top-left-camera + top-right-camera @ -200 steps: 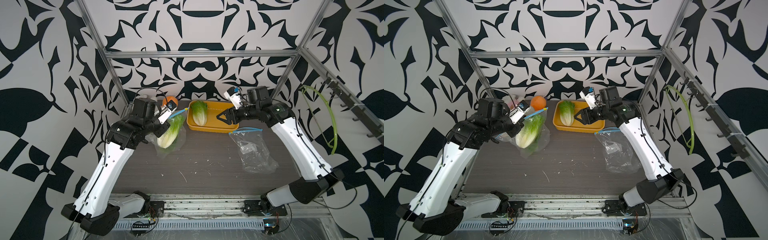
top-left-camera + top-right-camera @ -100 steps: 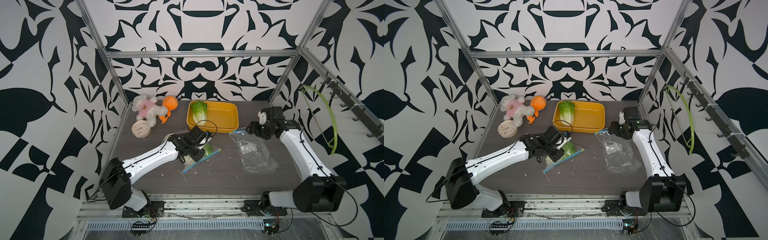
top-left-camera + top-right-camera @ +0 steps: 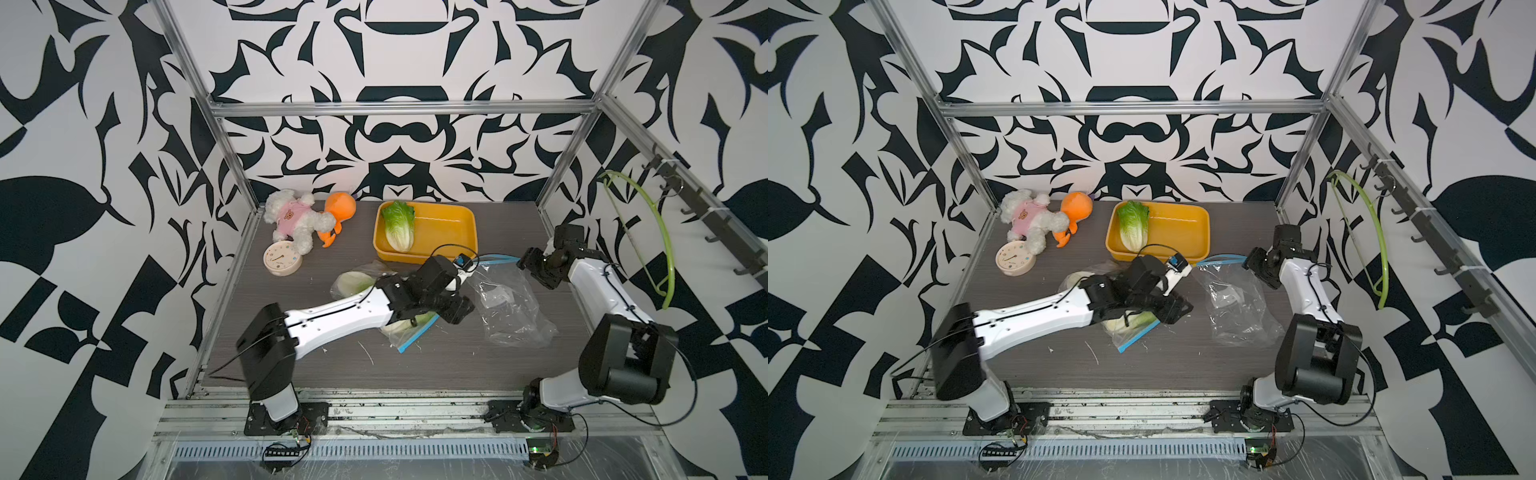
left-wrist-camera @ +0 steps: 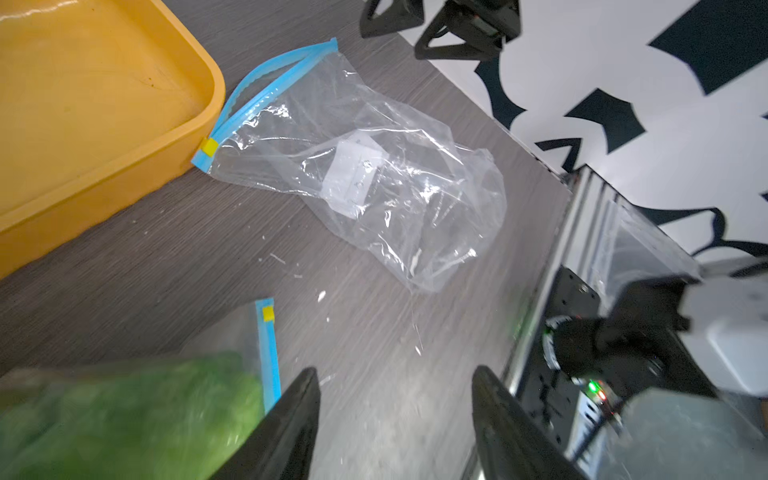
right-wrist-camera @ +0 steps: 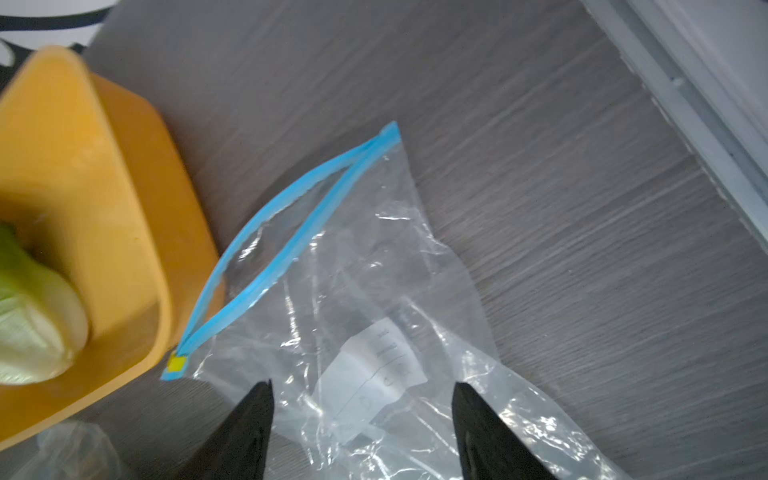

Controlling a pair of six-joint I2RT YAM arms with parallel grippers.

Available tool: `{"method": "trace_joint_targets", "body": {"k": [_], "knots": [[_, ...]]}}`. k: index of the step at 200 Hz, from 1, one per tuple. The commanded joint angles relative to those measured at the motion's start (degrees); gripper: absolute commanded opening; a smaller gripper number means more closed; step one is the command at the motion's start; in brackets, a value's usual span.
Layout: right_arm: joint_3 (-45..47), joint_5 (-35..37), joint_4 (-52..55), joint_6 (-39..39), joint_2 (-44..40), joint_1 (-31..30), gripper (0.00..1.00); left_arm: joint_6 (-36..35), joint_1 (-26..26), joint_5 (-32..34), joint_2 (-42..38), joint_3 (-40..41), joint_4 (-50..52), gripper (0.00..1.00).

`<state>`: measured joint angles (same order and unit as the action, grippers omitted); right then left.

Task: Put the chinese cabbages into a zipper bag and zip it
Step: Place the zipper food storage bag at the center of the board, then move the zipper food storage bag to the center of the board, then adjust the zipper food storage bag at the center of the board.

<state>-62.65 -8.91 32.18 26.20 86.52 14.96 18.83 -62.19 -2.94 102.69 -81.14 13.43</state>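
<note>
Far-left corner: a white plush dog in a pink shirt (image 3: 297, 220), with an orange plush toy (image 3: 338, 208) just right of it and a round cream clock (image 3: 281, 259) at its near side.
Centre table: a clear zipper bag with blue strip (image 3: 409, 338) lies under the left arm; bagged chinese cabbage (image 4: 124, 415) shows green inside, but the number of heads is unclear.
Far centre: a yellow plastic tray (image 3: 446, 226) holds a loose chinese cabbage head (image 3: 399, 226) at its left end.
Left tool: the left gripper (image 4: 394, 370) has its fingers apart and empty, just right of the filled bag.
Right of centre: a crumpled empty zipper bag (image 5: 374, 291), mouth gaping, zip corner touching the tray.
Right tool: the right gripper (image 5: 361, 383) has its fingers spread and holds nothing, just beside the empty bag's far end.
</note>
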Motion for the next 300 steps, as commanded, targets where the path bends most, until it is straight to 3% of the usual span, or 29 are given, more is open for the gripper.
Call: {"method": "trace_joint_targets", "body": {"k": [1, 9, 39, 68, 101, 133, 169, 189, 215, 234, 252, 264, 276, 300], "knots": [[2.1, -0.7, -4.8, 3.2, 1.8, 0.6, 0.69, 5.2, 1.7, 0.6, 8.3, -2.3, -1.8, 0.58], [3.3, -0.8, -5.5, 4.0, 2.2, 0.8, 0.69, 5.8, 2.1, 0.0, 9.8, -2.3, -1.9, 0.56], [7.7, -1.2, -8.2, 6.4, 2.5, 0.8, 0.68, 10.1, 3.5, 8.0, 8.1, 5.9, -2.2, 0.55], [10.7, -4.0, -8.9, 6.7, 3.2, 0.6, 0.66, 16.7, 7.9, 11.9, -1.9, 21.3, -7.2, 0.56], [14.8, -5.9, -9.1, 9.4, 0.5, -2.9, 0.62, 18.3, 11.7, 20.2, -14.9, 33.0, -4.0, 0.58], [19.8, -4.8, -11.0, 18.3, -4.4, -13.7, 0.62, 21.2, 14.5, 18.2, -23.6, 37.3, -3.6, 0.6], [23.5, -2.5, -19.7, 35.0, -8.6, -31.8, 0.61, 24.2, 13.0, 15.5, -24.6, 34.8, -4.4, 0.62], [20.7, 0.7, -20.6, 38.7, -9.3, -41.5, 0.62, 24.6, 10.6, 16.4, -24.3, 31.4, -3.0, 0.62], [16.2, -1.3, -13.1, 34.2, -11.3, -44.6, 0.62, 26.0, 5.4, 18.7, -22.6, 27.3, -1.7, 0.62], [16.0, 2.0, -7.5, 28.9, -16.8, -44.3, 0.63, 28.9, 2.3, 18.8, -20.3, 25.5, -3.1, 0.6], [12.0, 4.2, -1.3, 19.6, -17.1, -39.1, 0.63, 30.5, -0.7, 17.7, -17.8, 24.9, -8.1, 0.57], [10.1, 0.6, -1.1, 14.9, -14.2, -32.7, 0.61, 31.3, -2.1, 15.2, -15.1, 23.2, -9.3, 0.56], [8.3, -5.0, -3.2, 11.0, -10.4, -27.6, 0.53, 31.5, -3.9, 14.7, -12.0, 21.6, -9.3, 0.55], [3.6, -6.0, -6.2, 3.0, -4.0, -27.0, 0.5, 34.0, -5.6, 11.1, -7.5, 22.0, -11.8, 0.48]]}}
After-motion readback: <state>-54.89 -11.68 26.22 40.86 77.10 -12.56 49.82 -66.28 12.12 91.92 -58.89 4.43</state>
